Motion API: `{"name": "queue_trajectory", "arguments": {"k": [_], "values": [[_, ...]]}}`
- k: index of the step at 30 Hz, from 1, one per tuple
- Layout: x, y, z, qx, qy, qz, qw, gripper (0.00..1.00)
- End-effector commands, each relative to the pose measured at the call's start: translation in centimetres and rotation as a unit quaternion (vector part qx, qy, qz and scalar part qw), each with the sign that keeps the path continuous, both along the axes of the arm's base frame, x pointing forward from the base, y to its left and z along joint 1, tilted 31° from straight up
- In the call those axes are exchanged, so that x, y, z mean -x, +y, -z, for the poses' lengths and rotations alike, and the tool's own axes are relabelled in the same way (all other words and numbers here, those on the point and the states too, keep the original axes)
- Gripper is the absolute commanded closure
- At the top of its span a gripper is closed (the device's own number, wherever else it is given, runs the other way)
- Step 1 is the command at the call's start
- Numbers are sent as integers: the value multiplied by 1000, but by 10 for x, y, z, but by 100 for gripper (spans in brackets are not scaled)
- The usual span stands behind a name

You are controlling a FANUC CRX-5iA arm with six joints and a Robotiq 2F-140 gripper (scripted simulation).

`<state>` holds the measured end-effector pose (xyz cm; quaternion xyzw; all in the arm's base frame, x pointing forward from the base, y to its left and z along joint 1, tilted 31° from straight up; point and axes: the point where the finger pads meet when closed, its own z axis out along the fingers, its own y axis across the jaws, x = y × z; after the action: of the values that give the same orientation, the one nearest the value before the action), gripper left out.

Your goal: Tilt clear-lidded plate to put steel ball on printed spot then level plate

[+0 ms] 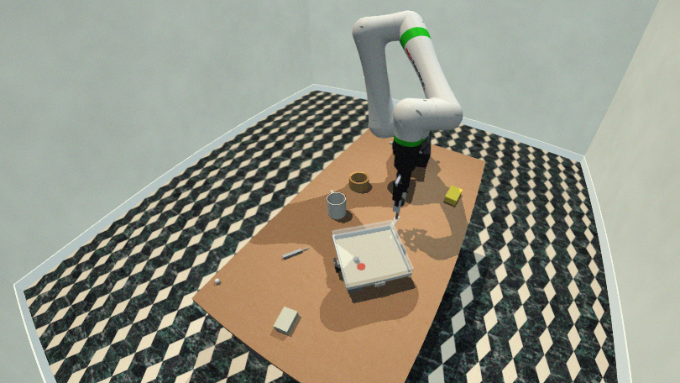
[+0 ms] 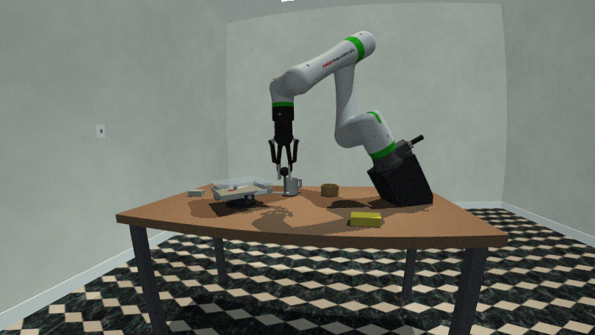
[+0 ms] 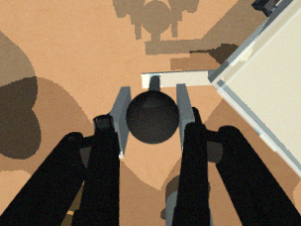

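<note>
The clear-lidded plate [image 1: 371, 254] stands on a dark pivot base in the middle of the brown table. Inside it, the steel ball [image 1: 355, 259] lies just beside the red printed spot [image 1: 361, 266], at the spot's far-left edge. My gripper [image 1: 397, 209] hangs over the plate's far corner, fingers pointing down. It is shut on the black round knob [image 3: 153, 116] of the plate's handle, also seen in the side view [image 2: 283, 170]. A pale bar [image 3: 174, 80] runs from the knob to the plate corner [image 3: 271, 88]. I cannot tell from the side view [image 2: 241, 188] whether the plate is level.
A grey mug [image 1: 336, 205] stands close to the plate's far-left side, and a brown ring cup [image 1: 359, 181] beyond it. A yellow block [image 1: 452, 195] lies at the right, a pen [image 1: 295, 253] and a small loose ball [image 1: 217, 281] to the left, and a grey block [image 1: 285, 320] at the front.
</note>
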<state>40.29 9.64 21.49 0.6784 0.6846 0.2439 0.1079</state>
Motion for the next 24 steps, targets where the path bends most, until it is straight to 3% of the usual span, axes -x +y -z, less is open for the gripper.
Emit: {"name": "queue_trajectory", "arguments": {"k": [1,24], "values": [[0,0,0,0,0,0,1000,90],[0,-2,1,0,0,0,1000,90]]}}
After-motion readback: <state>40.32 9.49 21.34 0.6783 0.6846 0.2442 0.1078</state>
